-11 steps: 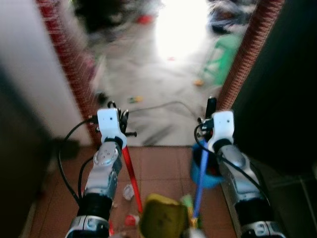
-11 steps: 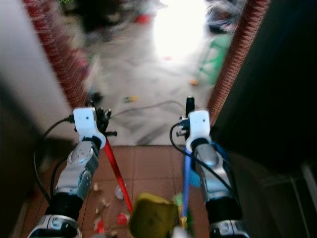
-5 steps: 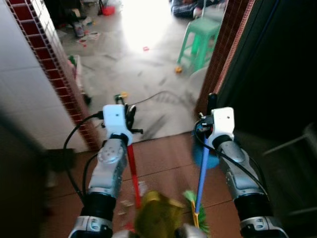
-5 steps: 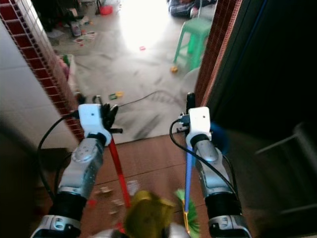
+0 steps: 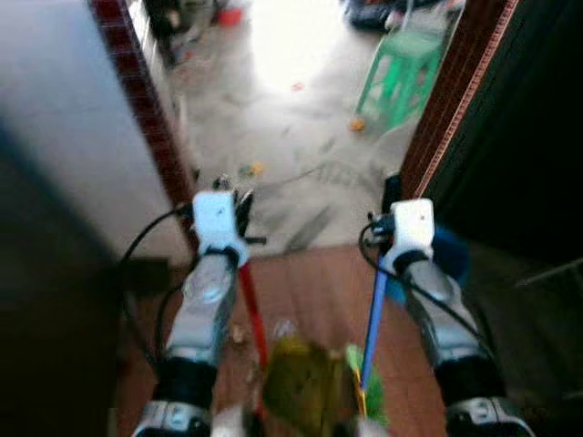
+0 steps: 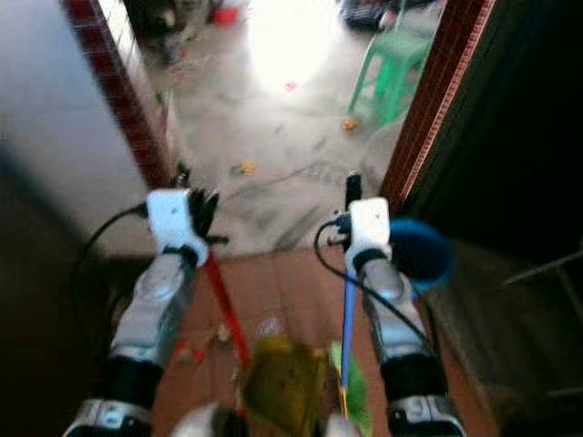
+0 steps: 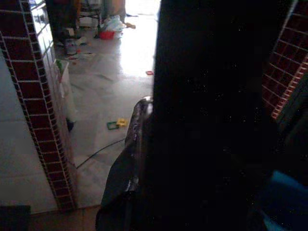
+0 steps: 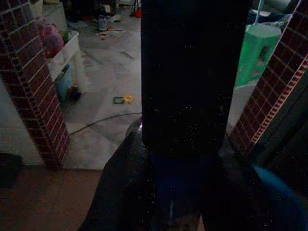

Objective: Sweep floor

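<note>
at the left of the head view a white wall edged with dark red tiles (image 5: 146, 100) runs up to the top. just right of it, left of centre, the left gripper (image 5: 239, 208) is clamped on a red handle (image 5: 251, 314), which slants down toward the bottom centre. small bits of litter (image 5: 240, 335) lie on the brown tile floor (image 5: 310, 287) beside that handle. at the bottom centre sits a blurred yellow-green shape (image 5: 305, 387), perhaps a dustpan. right of centre the right gripper (image 5: 390, 196) is closed around a blue handle (image 5: 372, 319), which drops to green bristles (image 5: 364, 391) at the bottom edge. a blue round bin (image 5: 448, 257) stands just right of that arm. in the upper right a green stool (image 5: 401, 77) stands on the grey floor (image 5: 273, 137), with a cable (image 5: 314, 173) across it, beside a brick-tiled door frame (image 5: 455, 91).
</note>
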Available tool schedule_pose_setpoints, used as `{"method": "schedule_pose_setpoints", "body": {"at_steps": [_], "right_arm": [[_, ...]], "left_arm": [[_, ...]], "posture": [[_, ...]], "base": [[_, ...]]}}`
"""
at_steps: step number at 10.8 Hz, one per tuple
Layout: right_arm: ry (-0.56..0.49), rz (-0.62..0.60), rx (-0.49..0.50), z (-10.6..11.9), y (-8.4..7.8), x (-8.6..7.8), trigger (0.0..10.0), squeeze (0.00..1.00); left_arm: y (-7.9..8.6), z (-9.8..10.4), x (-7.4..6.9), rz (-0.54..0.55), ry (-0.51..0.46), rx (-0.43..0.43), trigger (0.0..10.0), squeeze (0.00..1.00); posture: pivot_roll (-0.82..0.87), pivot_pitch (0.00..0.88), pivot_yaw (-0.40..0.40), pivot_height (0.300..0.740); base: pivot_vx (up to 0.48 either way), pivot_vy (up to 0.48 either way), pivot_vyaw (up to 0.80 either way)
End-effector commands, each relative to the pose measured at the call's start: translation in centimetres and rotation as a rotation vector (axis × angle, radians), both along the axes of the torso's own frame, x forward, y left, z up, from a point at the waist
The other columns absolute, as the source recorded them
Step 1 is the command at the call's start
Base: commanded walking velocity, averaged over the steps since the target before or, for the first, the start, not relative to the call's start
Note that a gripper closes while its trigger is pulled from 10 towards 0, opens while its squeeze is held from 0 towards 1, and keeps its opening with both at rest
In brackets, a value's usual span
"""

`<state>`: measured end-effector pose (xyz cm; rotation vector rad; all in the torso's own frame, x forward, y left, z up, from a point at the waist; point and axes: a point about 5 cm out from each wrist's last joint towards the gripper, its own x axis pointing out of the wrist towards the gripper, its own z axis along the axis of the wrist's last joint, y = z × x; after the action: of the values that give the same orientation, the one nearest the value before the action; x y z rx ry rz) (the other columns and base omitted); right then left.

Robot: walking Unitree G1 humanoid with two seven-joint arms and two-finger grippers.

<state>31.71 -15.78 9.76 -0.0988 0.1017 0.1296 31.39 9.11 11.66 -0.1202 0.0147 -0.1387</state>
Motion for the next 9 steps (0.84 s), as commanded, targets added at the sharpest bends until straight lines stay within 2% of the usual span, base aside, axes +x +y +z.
{"method": "schedule_pose_setpoints", "body": {"at_steps": [1,6,9], "right_arm": [[-0.007,-0.002,0.004,0.18,-0.07,0.07,10.0,0.00],[-0.020,0.003,0.006,0.31,0.14,0.07,10.0,0.00],[-0.029,0.006,0.015,0.27,0.16,-0.01,10.0,0.00]], "left_arm": [[-0.05,0.74,0.07,0.007,-0.028,-0.005,10.0,0.00],[0.04,0.75,0.18,0.014,-0.022,0.006,10.0,0.00],[0.45,0.65,0.24,0.034,-0.028,0.025,10.0,0.00]], "posture": [[-0.08,0.000,0.028,0.740],[-0.08,0.000,0.036,0.740],[-0.07,0.000,0.041,0.740]], "base": [[-0.409,0.000,0.00],[-0.391,0.000,0.00],[0.000,0.000,0.00]]}}
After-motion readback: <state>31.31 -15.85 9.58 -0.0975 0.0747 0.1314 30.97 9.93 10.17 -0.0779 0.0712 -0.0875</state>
